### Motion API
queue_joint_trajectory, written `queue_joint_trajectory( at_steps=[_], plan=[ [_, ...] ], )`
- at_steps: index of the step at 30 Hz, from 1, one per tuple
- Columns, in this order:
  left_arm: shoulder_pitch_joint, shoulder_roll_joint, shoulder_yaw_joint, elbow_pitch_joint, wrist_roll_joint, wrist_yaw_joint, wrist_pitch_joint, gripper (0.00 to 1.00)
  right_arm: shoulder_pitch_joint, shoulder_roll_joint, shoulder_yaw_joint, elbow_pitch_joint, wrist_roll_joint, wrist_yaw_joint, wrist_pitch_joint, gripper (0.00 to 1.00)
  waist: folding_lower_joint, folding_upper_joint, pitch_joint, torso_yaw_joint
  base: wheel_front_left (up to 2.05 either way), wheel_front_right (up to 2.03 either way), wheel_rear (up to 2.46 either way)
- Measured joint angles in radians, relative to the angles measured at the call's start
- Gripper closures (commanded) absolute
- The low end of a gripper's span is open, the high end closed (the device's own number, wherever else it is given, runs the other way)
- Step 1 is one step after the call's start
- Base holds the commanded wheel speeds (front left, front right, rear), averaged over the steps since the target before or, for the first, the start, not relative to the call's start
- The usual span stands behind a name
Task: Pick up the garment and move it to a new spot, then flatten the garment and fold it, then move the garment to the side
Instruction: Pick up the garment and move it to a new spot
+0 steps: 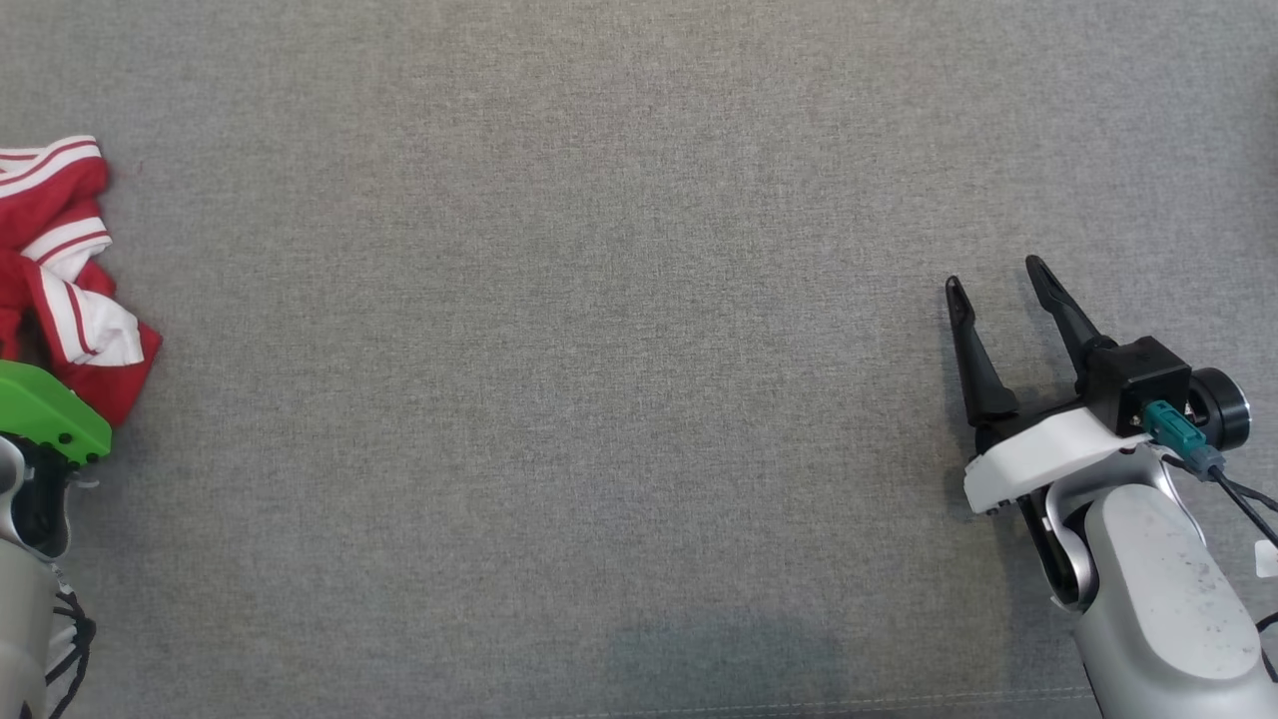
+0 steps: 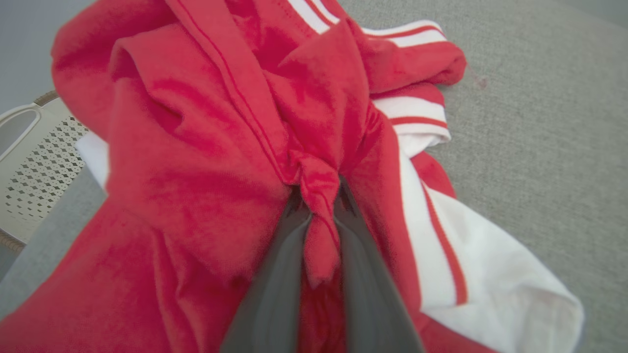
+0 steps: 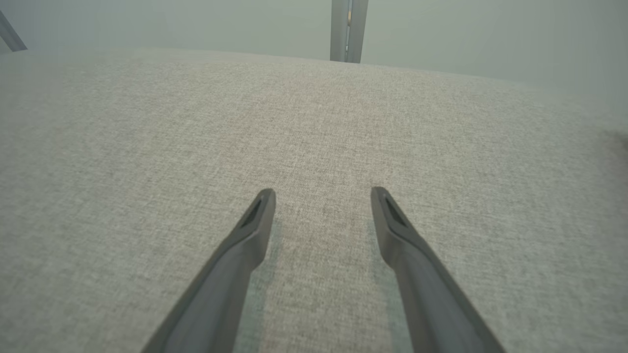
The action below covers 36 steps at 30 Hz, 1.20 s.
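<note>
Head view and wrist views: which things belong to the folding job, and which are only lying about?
Job: red garment with white striped trim, pinched by left gripper; open right gripper; grey woven surface.
Lying about: pale perforated plastic piece.

The crumpled red cloth garment (image 2: 196, 162) is showing white bands crossed by thin red stripes; the flat woven fabric surface (image 1: 599, 350) is showing mottled grey; the right gripper (image 1: 993, 274) is showing black fingers (image 1: 973, 350) and a white shell (image 1: 1038, 454)
</note>
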Motion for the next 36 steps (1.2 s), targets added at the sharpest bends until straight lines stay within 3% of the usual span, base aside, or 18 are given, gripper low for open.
queue_joint_trajectory(
  at_steps=[12,22,36],
  plan=[
    [0.024,-0.054,-0.090,-0.060,0.038,-0.017,-0.104,1.00,0.020,0.037,-0.001,0.012,0.017,0.000,0.000,0.00,0.0000,0.0000,-0.084,0.008,0.00,0.00,0.00],
    [0.067,-0.103,-0.208,-0.273,0.035,-0.017,-0.132,1.00,0.050,0.063,0.001,0.018,0.035,0.000,0.000,0.00,-0.0001,0.0000,-0.170,-0.008,0.00,0.00,0.00],
    [0.092,-0.286,-0.378,-0.506,0.096,-0.018,-0.136,1.00,0.086,0.094,0.004,0.024,0.055,0.000,0.000,0.00,-0.0001,0.0000,-0.225,-0.137,0.00,0.00,0.00]
  ],
)
